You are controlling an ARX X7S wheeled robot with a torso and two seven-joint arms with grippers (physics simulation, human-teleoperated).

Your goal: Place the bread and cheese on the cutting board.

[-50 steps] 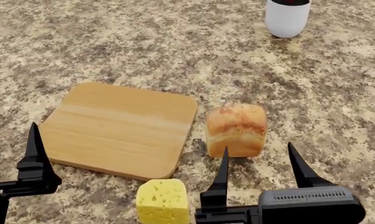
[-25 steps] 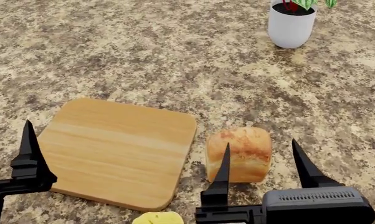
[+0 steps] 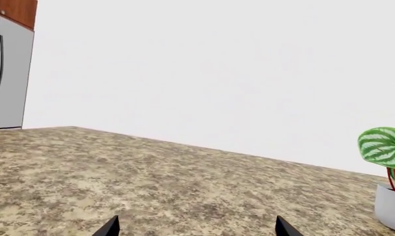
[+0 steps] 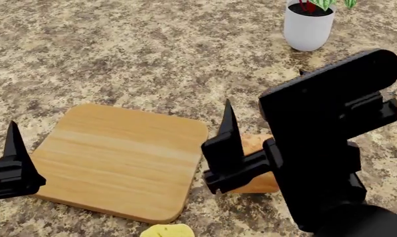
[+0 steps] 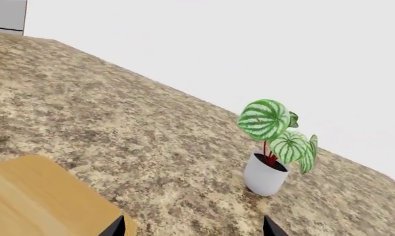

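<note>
The flat light-brown wooden cutting board (image 4: pixel 119 160) lay bare. Just right of it sat the golden-crusted bread loaf (image 4: pixel 259 165), half hidden by the right gripper (image 5: pixel 192 227) — spread wide, empty. The pale yellow cheese block (image 4: pixel 167 231) lay near the board's front edge. The left gripper (image 3: pixel 194 227) gaped, holding nothing.

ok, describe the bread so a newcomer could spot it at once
Start at the wooden cutting board on the speckled stone counter. Just off its right edge sits the bread, partly hidden by the right gripper. It is a golden-brown loaf; the cheese is pale yellow.
</note>
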